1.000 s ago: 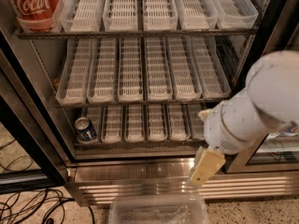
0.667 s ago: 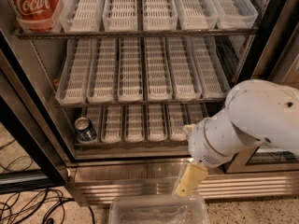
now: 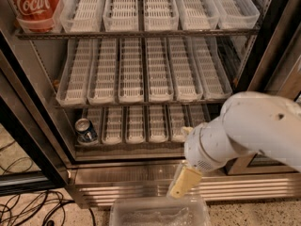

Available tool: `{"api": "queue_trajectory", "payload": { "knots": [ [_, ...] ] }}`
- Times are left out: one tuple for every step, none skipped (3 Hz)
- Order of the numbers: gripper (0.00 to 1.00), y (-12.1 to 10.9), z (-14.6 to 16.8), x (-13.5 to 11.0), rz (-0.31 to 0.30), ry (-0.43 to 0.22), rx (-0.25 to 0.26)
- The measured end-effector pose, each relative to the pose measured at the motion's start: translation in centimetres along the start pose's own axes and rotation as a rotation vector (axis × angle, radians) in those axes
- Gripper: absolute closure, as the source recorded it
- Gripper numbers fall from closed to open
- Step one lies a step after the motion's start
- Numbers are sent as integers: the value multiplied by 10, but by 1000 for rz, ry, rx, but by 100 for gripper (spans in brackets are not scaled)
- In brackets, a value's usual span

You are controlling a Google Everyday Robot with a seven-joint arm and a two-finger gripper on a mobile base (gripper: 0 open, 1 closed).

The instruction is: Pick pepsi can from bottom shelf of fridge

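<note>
The pepsi can (image 3: 86, 131) is small and dark blue with a shiny silver top, and it stands up straight at the far left of the bottom shelf (image 3: 141, 128) in the fridge (image 3: 117, 185). The end effector (image 3: 183, 182) hangs outside, lower down and well off to the right of the can, in front of the fridge's steel bottom, and it is released. A big red Coca-Cola container (image 3: 33, 4) sits in the top left white tray (image 3: 75, 6), and a clear plastic tub (image 3: 160, 213) sits on the floor just under the end effector.
</note>
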State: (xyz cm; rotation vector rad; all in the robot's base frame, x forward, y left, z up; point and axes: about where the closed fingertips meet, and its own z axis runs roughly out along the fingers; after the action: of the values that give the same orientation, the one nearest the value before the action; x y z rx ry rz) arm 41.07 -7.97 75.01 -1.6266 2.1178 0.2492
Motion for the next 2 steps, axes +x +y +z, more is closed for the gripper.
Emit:
{"api": "queue_trajectory", "payload": {
  "knots": [
    [0,-1,46,-6,7,-61,33],
    [0,-12,90,-12,17,-139,70]
  ]
}}
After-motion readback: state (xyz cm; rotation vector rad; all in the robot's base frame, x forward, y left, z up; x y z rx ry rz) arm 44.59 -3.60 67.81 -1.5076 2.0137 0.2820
